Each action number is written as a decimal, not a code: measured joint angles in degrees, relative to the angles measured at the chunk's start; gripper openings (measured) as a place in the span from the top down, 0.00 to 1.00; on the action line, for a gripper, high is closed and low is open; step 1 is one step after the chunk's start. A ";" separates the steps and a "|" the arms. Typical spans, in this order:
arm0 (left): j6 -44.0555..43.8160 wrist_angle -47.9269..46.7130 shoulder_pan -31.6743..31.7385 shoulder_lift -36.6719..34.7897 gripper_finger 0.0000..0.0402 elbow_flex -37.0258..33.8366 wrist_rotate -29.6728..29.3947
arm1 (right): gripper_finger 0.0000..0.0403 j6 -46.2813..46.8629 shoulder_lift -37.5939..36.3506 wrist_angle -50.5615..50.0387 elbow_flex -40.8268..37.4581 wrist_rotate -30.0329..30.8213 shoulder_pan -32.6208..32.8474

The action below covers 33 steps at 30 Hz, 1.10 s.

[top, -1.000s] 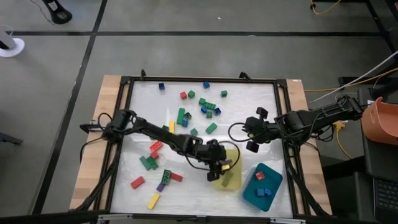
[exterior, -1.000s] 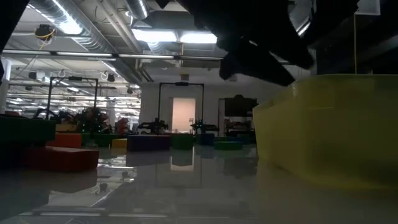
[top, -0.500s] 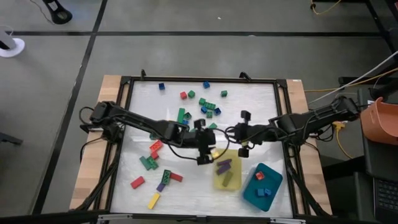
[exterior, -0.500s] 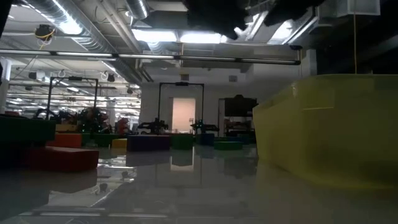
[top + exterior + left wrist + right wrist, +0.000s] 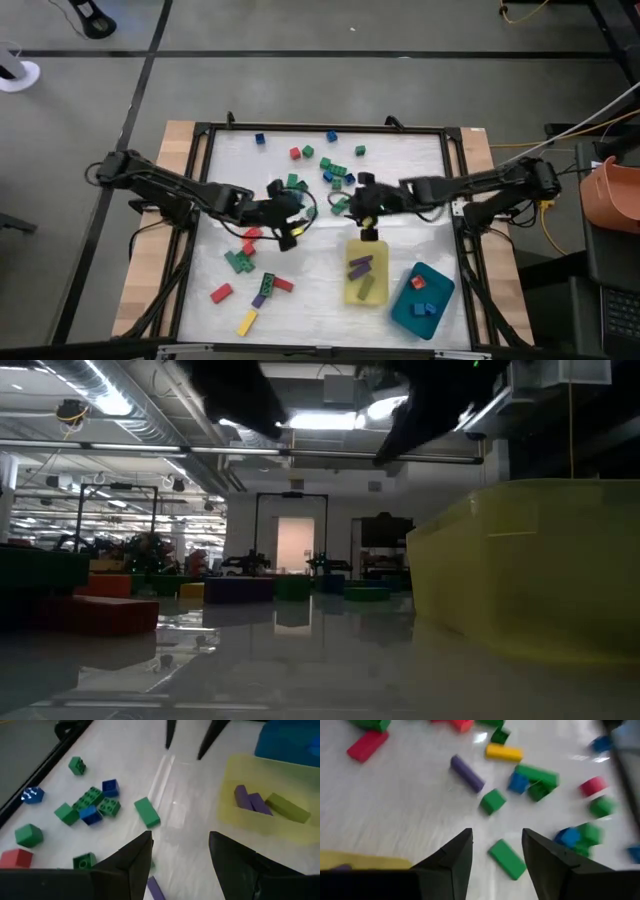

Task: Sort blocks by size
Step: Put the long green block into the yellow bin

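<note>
Many blocks lie loose on the white table: a cluster at the far middle and a group at the near left. The yellow tray holds two purple blocks and an olive one. The teal tray holds small red and blue cubes. My left gripper hangs open over the table's middle, left of the yellow tray, with nothing between its fingers. My right gripper hangs open just beyond the yellow tray, above a long green block that lies flat on the table.
A dark frame runs around the white surface. In the low view the yellow tray's wall fills the right side. A purple block, a yellow block and a small green cube lie ahead of the right gripper.
My left gripper has drawn back from over the yellow tray toward the table's left and far side, rising. Two purple blocks now lie in the tray. My right gripper has moved toward the table's left, over the blocks in the middle, and has tipped down.
</note>
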 joint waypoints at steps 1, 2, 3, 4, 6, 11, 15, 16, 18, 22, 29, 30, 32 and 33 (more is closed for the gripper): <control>-0.40 1.43 -0.04 -1.09 0.54 -1.96 0.00 | 0.57 -0.94 0.78 0.08 0.00 -2.83 -1.70; -0.59 2.45 -0.04 -1.97 0.54 -3.81 0.02 | 0.57 -1.94 1.53 0.21 0.00 -5.43 -3.33; -0.68 3.79 -0.04 -2.70 0.54 -5.47 0.03 | 0.57 -3.05 2.31 0.12 0.00 -7.63 -4.90; -0.70 5.25 -0.02 -3.26 0.54 -6.81 0.01 | 0.57 -4.25 3.29 0.11 0.00 -9.46 -6.40; -0.68 7.24 -0.02 -4.02 0.54 -9.27 -0.02 | 0.57 -6.11 5.21 0.13 0.00 -12.14 -8.88; 0.92 9.62 0.00 -4.03 0.54 -12.74 0.00 | 0.57 -10.71 10.33 0.26 0.00 -14.31 -13.08; 2.38 11.97 0.67 -4.03 0.54 -14.45 0.12 | 0.57 -13.51 13.93 0.90 0.00 -14.33 -14.83; 2.65 12.33 0.88 -4.03 0.54 -14.54 0.09 | 0.57 -14.12 14.76 1.30 0.00 -14.35 -15.12; 3.20 12.59 1.44 -4.03 0.54 -14.87 0.06 | 0.57 -14.98 16.11 2.03 0.00 -14.80 -15.57; 3.28 12.54 2.58 -4.03 0.54 -15.15 0.09 | 0.57 -16.85 17.96 1.75 0.00 -17.18 -15.84; 3.60 13.57 3.77 -4.03 0.54 -15.13 0.09 | 0.57 -19.25 18.88 2.40 0.00 -17.32 -15.73; 3.83 13.82 3.78 -4.03 0.54 -15.13 0.09 | 0.57 -19.27 19.01 2.49 0.00 -17.30 -15.79; 4.92 14.39 3.75 -4.03 0.54 -15.13 0.09 | 0.57 -19.58 19.05 2.64 0.00 -17.30 -15.84; 5.07 14.62 3.74 -4.03 0.54 -15.13 0.13 | 0.57 -20.09 19.24 3.22 0.00 -17.28 -15.84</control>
